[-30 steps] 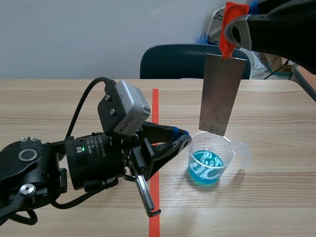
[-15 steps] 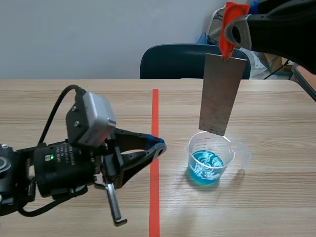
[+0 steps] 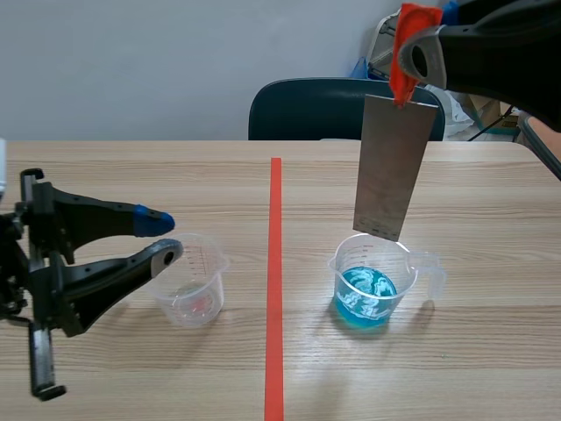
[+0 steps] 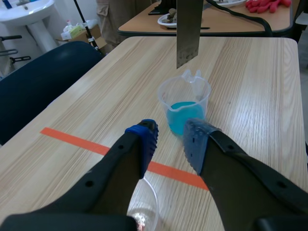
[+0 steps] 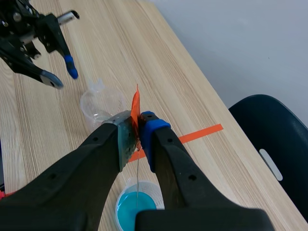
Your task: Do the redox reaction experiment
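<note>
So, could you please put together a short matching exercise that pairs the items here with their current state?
Things:
1. metal plate
2. cup below the plate
3. other cup
4. left end effector

States:
a. open, holding nothing
b. holds blue liquid
c. hangs from the shut right end effector
d. clear, no blue liquid inside

Pairs: 1-c, 2-b, 3-d, 4-a

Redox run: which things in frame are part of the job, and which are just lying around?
Job:
- plate, hanging from the right gripper above the blue beaker
- clear beaker, beside the open left gripper

Lying about:
- chair behind the table
- sink in the background
</note>
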Tool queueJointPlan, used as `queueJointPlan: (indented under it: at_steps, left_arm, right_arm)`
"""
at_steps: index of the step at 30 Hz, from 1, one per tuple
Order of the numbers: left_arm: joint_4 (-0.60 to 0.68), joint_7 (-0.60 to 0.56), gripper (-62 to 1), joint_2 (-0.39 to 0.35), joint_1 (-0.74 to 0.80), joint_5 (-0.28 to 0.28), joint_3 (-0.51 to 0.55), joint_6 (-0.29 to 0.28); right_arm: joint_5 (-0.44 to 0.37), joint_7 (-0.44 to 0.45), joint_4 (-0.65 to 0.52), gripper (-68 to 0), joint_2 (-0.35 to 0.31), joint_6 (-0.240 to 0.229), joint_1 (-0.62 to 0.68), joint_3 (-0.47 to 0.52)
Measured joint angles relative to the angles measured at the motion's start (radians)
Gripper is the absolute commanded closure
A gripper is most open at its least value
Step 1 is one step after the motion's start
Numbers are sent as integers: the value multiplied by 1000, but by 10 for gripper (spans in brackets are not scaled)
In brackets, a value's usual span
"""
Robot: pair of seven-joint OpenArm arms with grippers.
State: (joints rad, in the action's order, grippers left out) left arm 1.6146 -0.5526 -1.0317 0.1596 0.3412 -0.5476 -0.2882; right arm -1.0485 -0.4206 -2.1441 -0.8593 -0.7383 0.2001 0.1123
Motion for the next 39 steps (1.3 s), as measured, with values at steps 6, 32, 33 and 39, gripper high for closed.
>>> queueJointPlan:
  at_steps: [6, 32, 33, 39]
  left_arm:
    - [0, -150, -468, -106, 114, 0, 80, 0]
    - [-136, -316, -623, -409, 394, 217, 306, 18]
    - [-147, -326, -623, -409, 394, 217, 306, 17]
    - [-194, -351, -623, -409, 394, 217, 306, 15]
  right_arm:
    - [0, 0, 0, -8, 0, 0, 0, 0]
    - [0, 0, 0, -8, 0, 0, 0, 0]
    - [0, 0, 0, -8, 0, 0, 0, 0]
    - [0, 0, 0, -8, 0, 0, 0, 0]
